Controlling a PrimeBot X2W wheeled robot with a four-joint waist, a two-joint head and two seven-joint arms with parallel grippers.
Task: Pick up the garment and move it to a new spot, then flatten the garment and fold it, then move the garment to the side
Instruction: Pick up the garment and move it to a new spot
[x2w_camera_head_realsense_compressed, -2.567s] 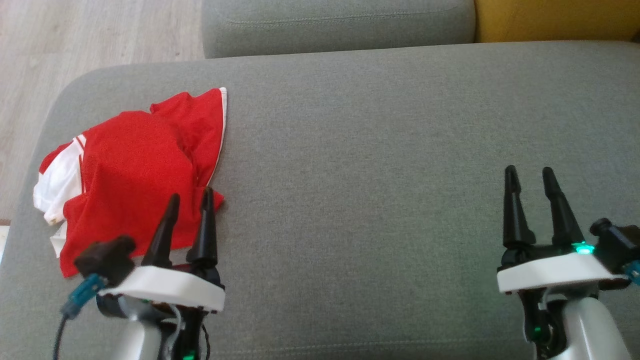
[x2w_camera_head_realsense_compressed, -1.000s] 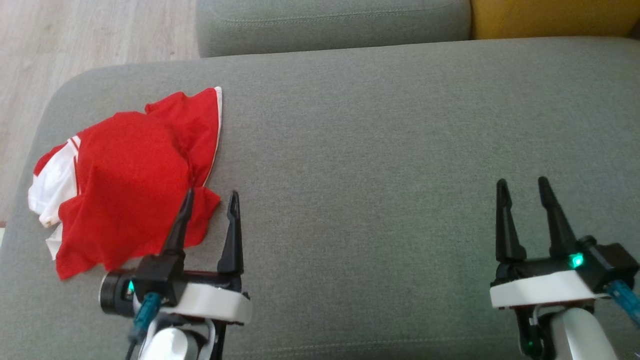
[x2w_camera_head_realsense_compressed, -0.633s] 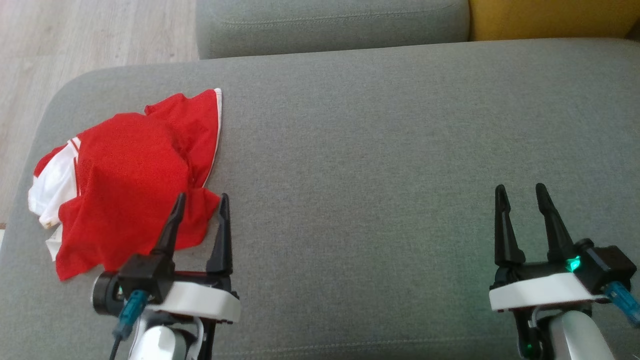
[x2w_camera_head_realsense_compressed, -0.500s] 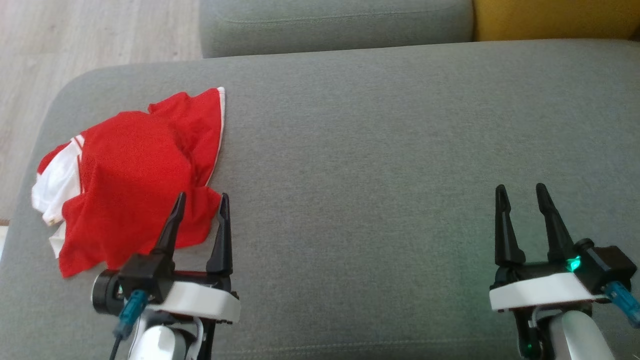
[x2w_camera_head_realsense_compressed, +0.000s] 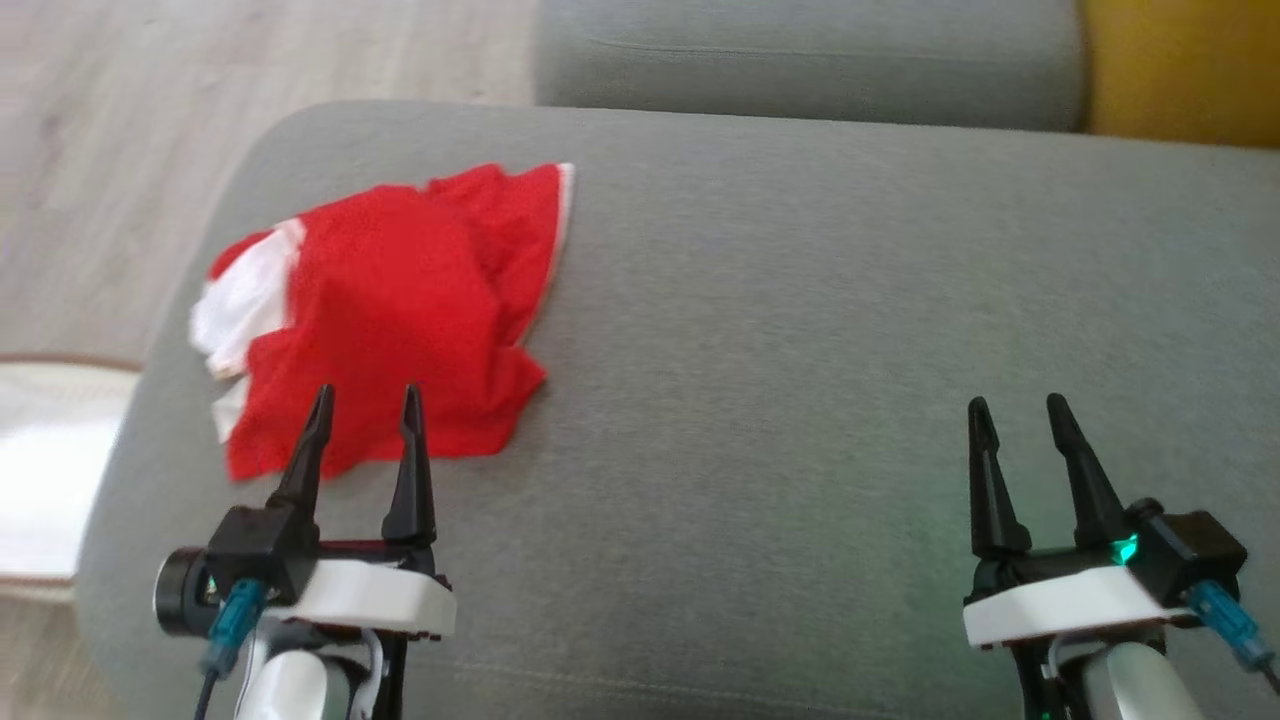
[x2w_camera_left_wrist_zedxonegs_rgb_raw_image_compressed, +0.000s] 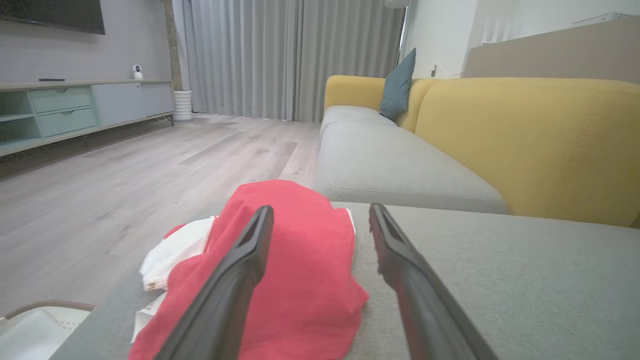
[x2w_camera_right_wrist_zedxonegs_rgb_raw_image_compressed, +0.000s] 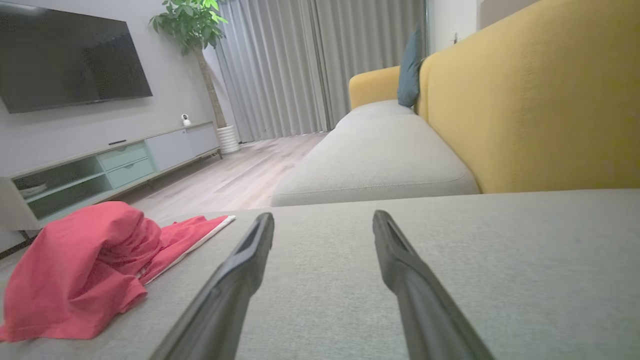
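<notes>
A crumpled red garment (x2w_camera_head_realsense_compressed: 400, 310) with white panels lies bunched on the left end of the grey cushion (x2w_camera_head_realsense_compressed: 800, 330). My left gripper (x2w_camera_head_realsense_compressed: 365, 405) stands open just in front of its near edge, fingertips over the red cloth, holding nothing. In the left wrist view the garment (x2w_camera_left_wrist_zedxonegs_rgb_raw_image_compressed: 300, 270) heaps up between and beyond the two fingers of the left gripper (x2w_camera_left_wrist_zedxonegs_rgb_raw_image_compressed: 320, 215). Far to the right, my right gripper (x2w_camera_head_realsense_compressed: 1012, 412) is open over bare cushion. The right wrist view has the garment (x2w_camera_right_wrist_zedxonegs_rgb_raw_image_compressed: 90, 265) at its left, away from the right gripper (x2w_camera_right_wrist_zedxonegs_rgb_raw_image_compressed: 322, 220).
The cushion's rounded left edge (x2w_camera_head_realsense_compressed: 170, 330) drops to a wooden floor (x2w_camera_head_realsense_compressed: 110, 150). A white basket (x2w_camera_head_realsense_compressed: 50, 470) sits on the floor beside it. Another grey seat cushion (x2w_camera_head_realsense_compressed: 800, 50) and a yellow sofa back (x2w_camera_head_realsense_compressed: 1180, 70) lie beyond.
The head camera has turned left, shifting the whole picture right. My left gripper has moved left along the garment's front edge; both grippers stay open and the garment lies as before.
</notes>
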